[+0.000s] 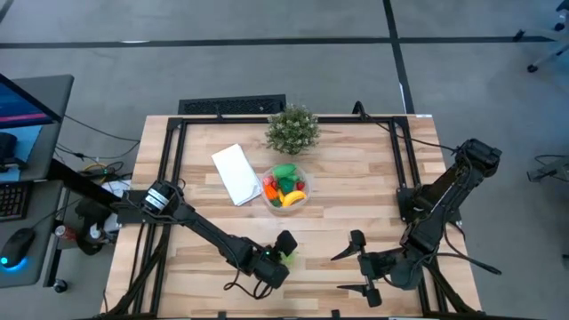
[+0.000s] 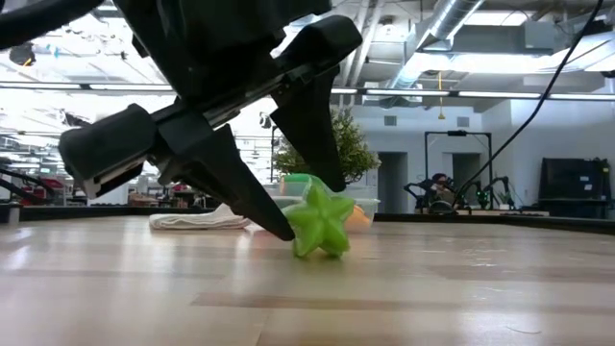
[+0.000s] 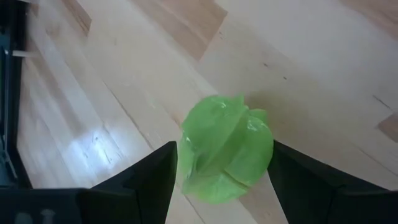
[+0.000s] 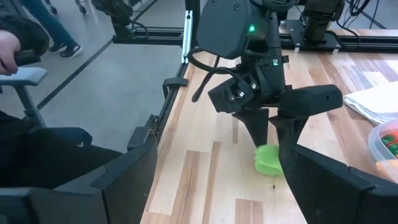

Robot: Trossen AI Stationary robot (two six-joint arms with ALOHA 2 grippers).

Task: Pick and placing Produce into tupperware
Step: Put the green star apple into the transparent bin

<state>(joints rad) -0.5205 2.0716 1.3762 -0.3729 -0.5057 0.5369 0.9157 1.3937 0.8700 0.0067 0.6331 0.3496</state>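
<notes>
A green star-shaped toy fruit point(image 3: 227, 149) lies on the wooden table near its front edge, and my left gripper point(image 1: 284, 250) is part open around it. The same piece shows in the low view point(image 2: 322, 223) and in the right wrist view point(image 4: 268, 160). The round clear tupperware point(image 1: 284, 187) stands mid-table with several red, green, orange and yellow produce pieces inside. My right gripper point(image 1: 351, 271) hangs open above the table's front right, touching nothing. My left gripper has the green piece between its two fingers, one finger point(image 3: 163, 171) on one ridged side point(image 3: 186, 158) and the other on the opposite side point(image 3: 266, 155). The fingers slant down from the table's left. The piece's underside point(image 2: 322, 252) appears to rest on the table.
A folded white cloth point(image 1: 236, 173) lies left of the tupperware, and a bushy potted plant point(image 1: 292, 129) stands behind it at the far edge. Bare wood lies between the two grippers. A seated person point(image 4: 25, 43) shows beyond the table's front edge.
</notes>
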